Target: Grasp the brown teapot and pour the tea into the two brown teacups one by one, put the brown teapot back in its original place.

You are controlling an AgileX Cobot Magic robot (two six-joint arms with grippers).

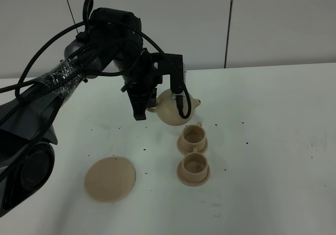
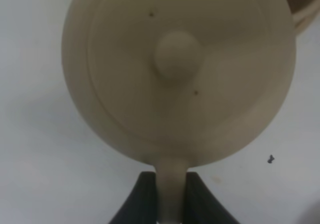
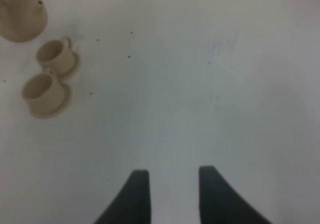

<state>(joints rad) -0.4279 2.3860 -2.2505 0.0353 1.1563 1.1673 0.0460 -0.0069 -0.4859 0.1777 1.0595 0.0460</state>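
While left gripper pinches brown teapot by its loop handle, pot hangs aloft, spout toward far teacup, likely for pouring | near teacup next | saucer free for return | right gripper spread, idle

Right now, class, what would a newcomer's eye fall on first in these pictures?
The tan teapot stands out first, lifted off the white table near the middle, the left jaws shut on its handle. Just in front of it sit two cups on small saucers, and a bare round saucer lies to their left.
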